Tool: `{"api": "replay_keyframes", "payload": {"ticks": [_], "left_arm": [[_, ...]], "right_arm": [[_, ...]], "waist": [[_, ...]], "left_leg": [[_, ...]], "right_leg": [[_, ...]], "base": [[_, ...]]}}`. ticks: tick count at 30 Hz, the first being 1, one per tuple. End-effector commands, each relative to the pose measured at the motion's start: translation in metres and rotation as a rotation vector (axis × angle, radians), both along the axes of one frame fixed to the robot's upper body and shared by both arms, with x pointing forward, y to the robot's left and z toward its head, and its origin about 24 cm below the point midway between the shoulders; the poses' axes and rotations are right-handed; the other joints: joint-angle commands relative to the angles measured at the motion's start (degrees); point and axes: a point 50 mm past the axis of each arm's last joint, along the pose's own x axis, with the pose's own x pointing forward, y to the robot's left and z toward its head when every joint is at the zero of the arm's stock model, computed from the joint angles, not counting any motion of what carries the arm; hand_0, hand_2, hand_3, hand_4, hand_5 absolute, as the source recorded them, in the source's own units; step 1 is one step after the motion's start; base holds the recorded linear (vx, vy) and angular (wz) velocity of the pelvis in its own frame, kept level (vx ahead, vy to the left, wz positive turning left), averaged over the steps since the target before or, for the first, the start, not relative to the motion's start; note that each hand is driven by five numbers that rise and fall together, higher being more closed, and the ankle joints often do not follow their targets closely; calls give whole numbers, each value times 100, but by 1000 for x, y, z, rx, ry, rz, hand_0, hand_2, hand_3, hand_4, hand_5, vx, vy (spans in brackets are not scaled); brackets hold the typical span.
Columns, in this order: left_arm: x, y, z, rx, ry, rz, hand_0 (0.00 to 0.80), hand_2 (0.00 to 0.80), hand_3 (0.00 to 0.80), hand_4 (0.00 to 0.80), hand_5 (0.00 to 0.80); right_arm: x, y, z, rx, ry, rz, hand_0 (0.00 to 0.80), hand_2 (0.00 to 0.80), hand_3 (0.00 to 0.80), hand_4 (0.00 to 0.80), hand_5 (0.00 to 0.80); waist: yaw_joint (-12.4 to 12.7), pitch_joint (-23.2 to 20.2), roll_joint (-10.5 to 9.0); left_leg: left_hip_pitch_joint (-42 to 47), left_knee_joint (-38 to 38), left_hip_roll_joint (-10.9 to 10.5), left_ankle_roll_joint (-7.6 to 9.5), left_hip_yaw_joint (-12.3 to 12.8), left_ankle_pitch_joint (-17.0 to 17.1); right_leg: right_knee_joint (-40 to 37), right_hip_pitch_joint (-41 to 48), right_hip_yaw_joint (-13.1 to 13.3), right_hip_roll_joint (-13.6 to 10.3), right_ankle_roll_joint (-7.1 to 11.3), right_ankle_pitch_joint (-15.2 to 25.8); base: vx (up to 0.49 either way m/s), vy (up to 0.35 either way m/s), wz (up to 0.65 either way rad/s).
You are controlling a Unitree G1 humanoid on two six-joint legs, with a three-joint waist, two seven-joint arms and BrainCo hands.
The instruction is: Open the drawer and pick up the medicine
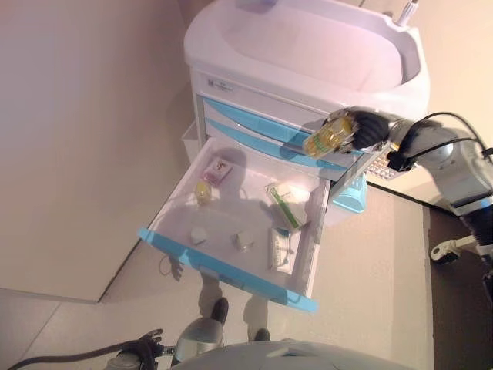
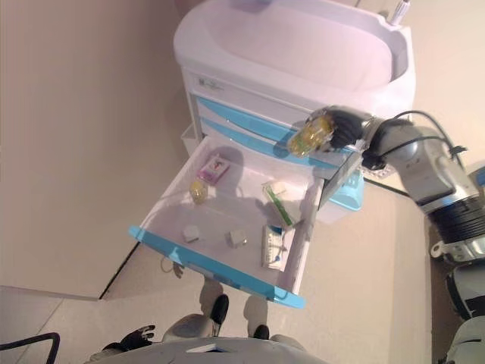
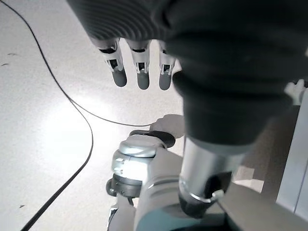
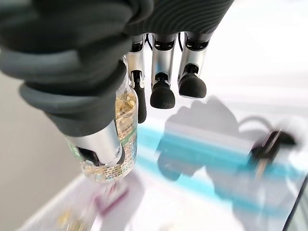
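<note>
My right hand (image 1: 362,129) is shut on a clear medicine bottle (image 1: 326,139) of yellow capsules, held in the air above the back right corner of the open drawer (image 1: 231,271). The right wrist view shows the bottle (image 4: 122,130) pinched between thumb and fingers (image 4: 161,94). The drawer, white with a blue front, is pulled far out of the white cart (image 1: 308,54). My left hand (image 3: 139,62) hangs low over the floor, fingers straight and holding nothing.
Inside the drawer lie a pink box (image 1: 218,170), a small yellow bottle (image 1: 202,192), a green-striped packet (image 1: 284,206), a blister pack (image 1: 279,247) and two small white items (image 1: 199,235). Two shut blue-trimmed drawers (image 1: 254,127) sit above. A wall stands to the left.
</note>
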Motion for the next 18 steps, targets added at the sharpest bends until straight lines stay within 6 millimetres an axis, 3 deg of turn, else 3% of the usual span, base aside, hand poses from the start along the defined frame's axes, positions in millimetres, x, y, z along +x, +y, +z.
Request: {"api": "replay_keyframes", "payload": {"ticks": [1,5,9,18], "left_arm": [[-4,4,-1,5,35,0,0,0,0,0,0],[-4,9,0,5,46,38,0,0,0,0,0],[-11,11,0,8,73,55,0,0,0,0,0],[-36,23,0,36,154,116,0,0,0,0,0]], "right_arm": [[-1,-20,60,45,-194,-105,800,800,800,800,800],[2,-42,85,104,-197,-218,800,800,800,800,800],[6,-70,96,84,-177,-372,800,800,800,800,800],[12,-96,115,11,-170,-608,800,800,800,800,800]], "waist": [[85,-371,-108],[137,-402,-148],[307,-398,-198],[692,-352,-205]], "left_leg": [[246,322,-45,-26,294,-890],[278,356,-65,-21,234,-915],[294,384,-93,-23,99,-931],[306,337,-173,-11,-244,-865]], "right_leg": [[89,-391,27,-154,361,650],[120,-336,-9,-149,327,609],[90,-245,-108,-176,318,607],[41,-125,-305,-200,296,598]], "base": [[0,0,0],[8,-1,0],[39,-6,7],[41,12,16]]}}
